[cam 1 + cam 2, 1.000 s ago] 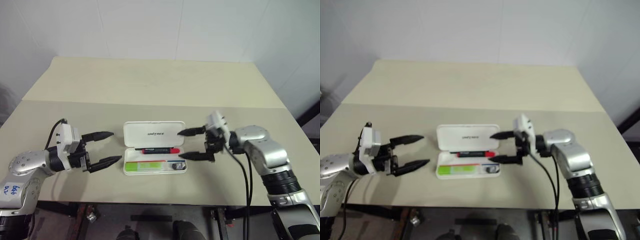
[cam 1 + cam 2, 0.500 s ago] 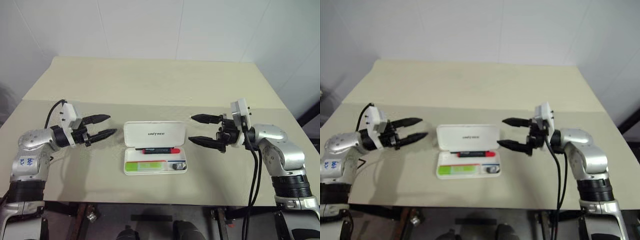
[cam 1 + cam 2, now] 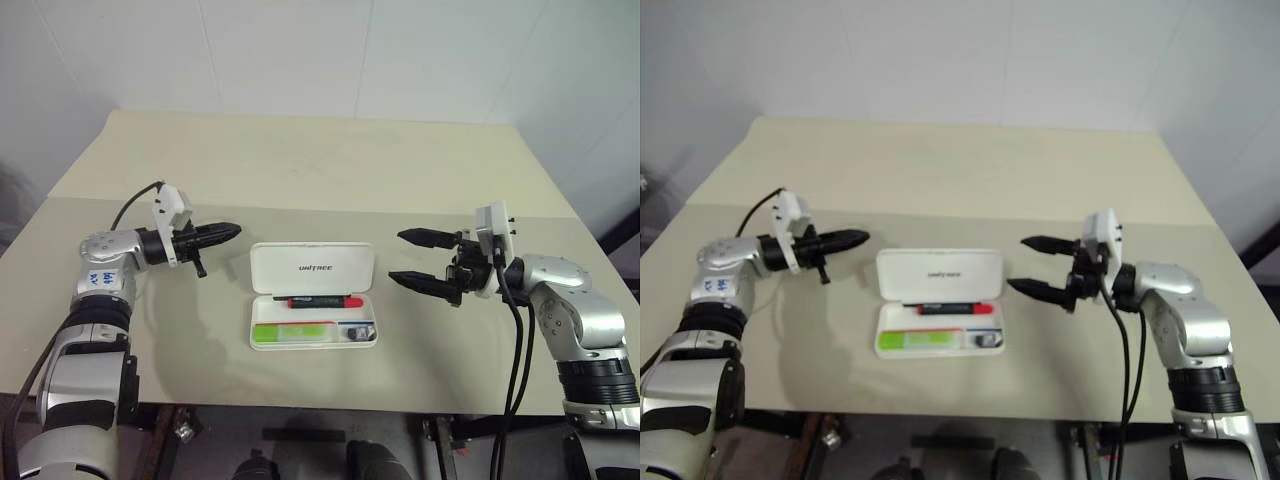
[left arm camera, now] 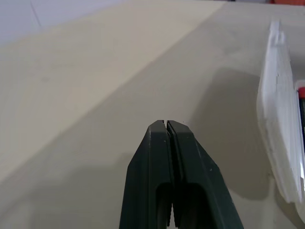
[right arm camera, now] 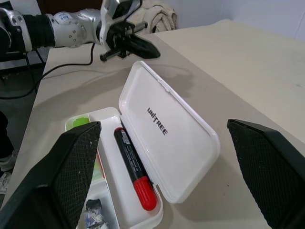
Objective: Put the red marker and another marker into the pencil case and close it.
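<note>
Clenched tight with nothing between its fingers, the left gripper (image 3: 232, 230) hovers just beside the far left corner of the pencil case (image 3: 312, 296), pointing along the raised lid (image 3: 312, 268); the right gripper (image 3: 410, 256) hangs released and empty, well spread, just off the case's right end. On the table (image 3: 300, 170) the case lies open near the front edge, lid standing tilted back behind the tray (image 3: 313, 323). Both items already sit inside: the red marker (image 3: 322, 301) in the tray's rear slot against the hinge, and the other marker (image 3: 292, 331), the dark one, beside it; a flat lime-green item lies in the front slot, with a small grey clip (image 3: 353, 332) at its right end. What remains, as I judge it, is the closing. To do it well, the shut left fingers should get behind the lid's back face and push it forward and down as one blunt tip, pressing near the middle of the long edge so it does not twist. The case looks light and could slide, so the right gripper would do best to steady the tray's right end while the lid comes over, then press until it seats flush
</note>
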Controlling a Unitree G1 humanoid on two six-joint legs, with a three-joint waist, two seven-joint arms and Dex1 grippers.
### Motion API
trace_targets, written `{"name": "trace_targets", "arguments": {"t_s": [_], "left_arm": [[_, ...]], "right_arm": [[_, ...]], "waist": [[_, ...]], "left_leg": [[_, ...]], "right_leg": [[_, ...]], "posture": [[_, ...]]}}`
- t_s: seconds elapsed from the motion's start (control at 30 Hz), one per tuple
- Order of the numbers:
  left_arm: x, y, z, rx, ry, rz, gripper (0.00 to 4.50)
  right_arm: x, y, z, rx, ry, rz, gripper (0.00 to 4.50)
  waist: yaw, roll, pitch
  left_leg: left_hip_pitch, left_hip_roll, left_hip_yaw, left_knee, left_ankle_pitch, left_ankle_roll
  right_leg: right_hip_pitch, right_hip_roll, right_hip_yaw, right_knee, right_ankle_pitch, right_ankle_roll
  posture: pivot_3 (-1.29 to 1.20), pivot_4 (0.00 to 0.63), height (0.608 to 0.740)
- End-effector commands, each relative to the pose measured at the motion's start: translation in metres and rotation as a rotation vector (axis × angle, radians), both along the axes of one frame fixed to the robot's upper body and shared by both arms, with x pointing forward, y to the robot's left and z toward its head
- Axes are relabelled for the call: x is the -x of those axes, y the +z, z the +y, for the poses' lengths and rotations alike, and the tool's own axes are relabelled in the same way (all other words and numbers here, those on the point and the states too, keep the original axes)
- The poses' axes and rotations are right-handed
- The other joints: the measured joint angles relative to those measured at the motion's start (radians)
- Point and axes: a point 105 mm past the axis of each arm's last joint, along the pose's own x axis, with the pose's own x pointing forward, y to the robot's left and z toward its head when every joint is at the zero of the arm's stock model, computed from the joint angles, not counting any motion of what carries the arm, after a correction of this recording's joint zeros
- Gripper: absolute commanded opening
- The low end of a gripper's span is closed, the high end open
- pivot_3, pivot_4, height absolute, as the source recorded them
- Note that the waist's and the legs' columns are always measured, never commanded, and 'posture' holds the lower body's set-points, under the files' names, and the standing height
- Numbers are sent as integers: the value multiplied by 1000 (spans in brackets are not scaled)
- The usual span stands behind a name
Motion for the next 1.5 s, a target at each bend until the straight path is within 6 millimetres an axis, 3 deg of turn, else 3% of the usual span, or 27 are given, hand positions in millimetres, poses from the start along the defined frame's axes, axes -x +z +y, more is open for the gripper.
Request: {"name": "trace_targets", "arguments": {"t_s": [0.03,0.17,0.33,0.67,0.97,1.13,1.3,1.5], "left_arm": [[-9,5,-7,-20,0,26,44],[-12,7,-23,50,-55,112,44],[-2,16,-46,124,-233,151,44],[35,11,-62,-23,-533,250,44],[73,-8,-75,-281,-732,269,44],[84,-24,-82,-424,-806,233,44],[82,-54,-75,-606,-813,239,44],[74,-73,-64,-765,-803,201,44]], "right_arm": [[14,10,-20,31,32,-33,4500],[23,17,-23,50,76,-22,4500],[33,21,-18,53,118,-18,4500],[34,24,-16,36,84,-39,4500],[26,25,-11,35,85,-51,4500],[25,23,-11,40,89,-52,4500],[24,22,-10,45,93,-52,4500],[22,20,-9,49,93,-55,4500]], "waist": [[11,0,0],[17,0,0],[18,0,1],[18,0,1],[19,1,1],[20,1,1],[19,1,1],[19,1,1]], "left_leg": [[0,0,0,0,0,0],[-1,0,0,1,-1,1],[-2,0,0,1,-1,1],[-6,0,-2,3,0,1],[-12,0,-1,9,2,-3],[-13,0,0,15,-1,2],[-13,0,0,16,-1,2],[-9,0,0,16,-1,2]], "right_leg": [[0,0,0,0,0,0],[-1,0,0,-1,0,1],[-1,1,0,0,0,1],[-4,0,0,1,0,1],[-12,0,0,6,0,2],[-12,0,1,6,0,2],[-12,0,1,7,1,2],[-8,0,1,7,1,2]], "posture": [[0,150,740],[0,150,740],[0,150,740],[0,150,740],[0,150,740],[0,150,740],[0,150,740],[0,150,740]]}}
